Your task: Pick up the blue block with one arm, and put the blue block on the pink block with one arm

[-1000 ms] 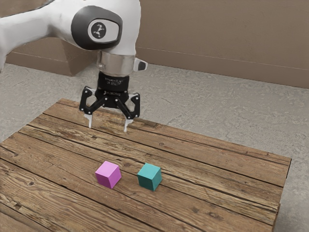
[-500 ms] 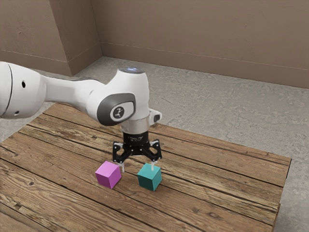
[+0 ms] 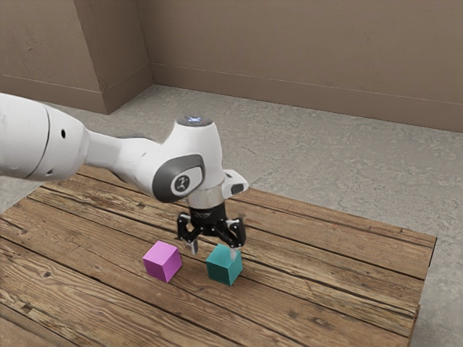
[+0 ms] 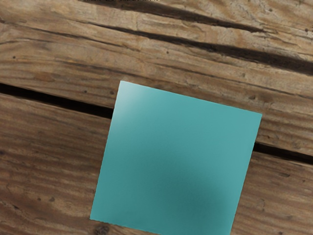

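On the wooden table (image 3: 325,275), as the exterior view is showing it, the blue block (image 3: 223,264) (rendered teal) is resting flat on the planks near the table's middle. The pink block (image 3: 161,261) is sitting just beside it toward the exterior view's left, and the two are not touching. The arm is reaching in from the exterior view's left and is holding the gripper (image 3: 214,247) pointing downward, close over the blue block's far top edge. Its jaws are standing apart, one finger hanging on the pink-block side and the other toward the exterior view's right. Neither is visibly pressing on a face of the block, so nothing is being gripped.

Under the hand, as the wrist view is showing it, the blue block (image 4: 176,166) is presenting its top face squarely. It is lying in line with the plank seams of the table (image 4: 49,147), with bare wood showing around it on three sides.

As a judgement of progress, no part of the task is completed: the blue block is sitting on the table and the pink block's top is carrying nothing. The approach appears to be nearing its end. Lowering around the block, closing, lifting, carrying it toward the exterior view's left and setting it on the pink block are all remaining.
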`<state>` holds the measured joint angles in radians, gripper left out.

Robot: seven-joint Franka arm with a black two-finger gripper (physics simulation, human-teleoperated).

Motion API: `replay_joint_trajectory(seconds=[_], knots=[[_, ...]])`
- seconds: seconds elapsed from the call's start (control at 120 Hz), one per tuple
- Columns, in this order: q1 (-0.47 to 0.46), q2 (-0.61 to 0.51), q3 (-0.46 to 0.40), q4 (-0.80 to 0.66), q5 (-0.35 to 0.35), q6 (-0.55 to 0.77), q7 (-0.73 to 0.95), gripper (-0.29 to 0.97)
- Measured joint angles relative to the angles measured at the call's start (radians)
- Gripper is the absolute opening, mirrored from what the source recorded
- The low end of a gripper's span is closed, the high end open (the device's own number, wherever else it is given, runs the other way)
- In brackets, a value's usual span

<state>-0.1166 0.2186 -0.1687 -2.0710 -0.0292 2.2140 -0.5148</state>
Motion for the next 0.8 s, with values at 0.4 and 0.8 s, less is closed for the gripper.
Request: replay_joint_trajectory(seconds=[0.4,0.8], knots=[[0.010,0.078,0.000,0.038,0.019,0.072,0.251,0.68],[0.011,0.114,-0.001,0.021,0.015,0.125,0.381,0.68]])
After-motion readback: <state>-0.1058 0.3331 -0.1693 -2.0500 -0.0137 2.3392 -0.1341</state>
